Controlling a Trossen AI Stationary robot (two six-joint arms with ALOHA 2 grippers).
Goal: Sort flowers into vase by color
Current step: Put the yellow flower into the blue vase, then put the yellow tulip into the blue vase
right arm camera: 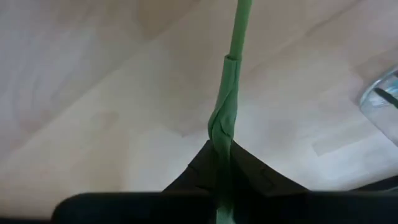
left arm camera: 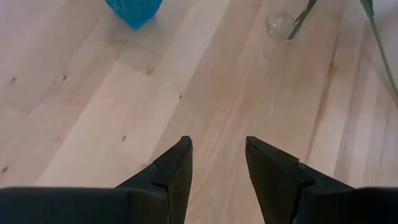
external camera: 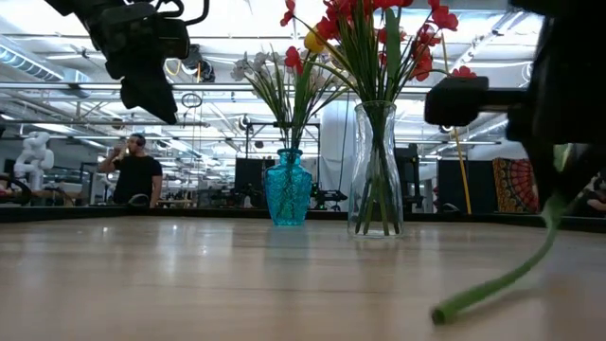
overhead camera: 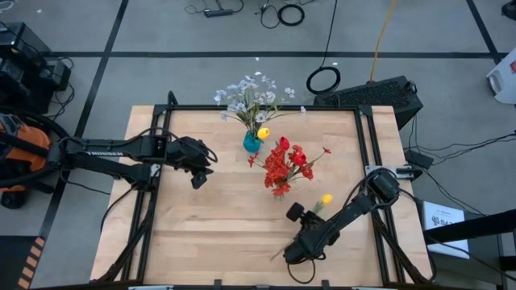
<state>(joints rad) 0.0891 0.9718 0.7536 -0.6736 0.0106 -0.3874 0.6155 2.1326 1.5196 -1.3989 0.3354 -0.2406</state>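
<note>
From above, the right gripper [overhead camera: 300, 248] sits low near the table's [overhead camera: 201, 234] front edge, its fingers pinched on the green stem of a yellow tulip [overhead camera: 325, 199] whose bloom lies just beyond the gripper. The left gripper [overhead camera: 201, 173] hangs over the left half of the table, holding nothing. A blue vase [overhead camera: 252, 142] carries white blossoms [overhead camera: 251, 93] and 1 yellow tulip; just right of it a cluster of red flowers [overhead camera: 287, 167] stands in a clear vase [external camera: 377, 170]. At table height, the held stem's free end [external camera: 492, 286] slants down toward the wood. The left wrist camera shows that arm's 2 fingers [left arm camera: 177, 168] spread apart over bare wood. The right wrist camera shows dark fingers [right arm camera: 245, 171] closed tight around the stem [right arm camera: 225, 118].
</note>
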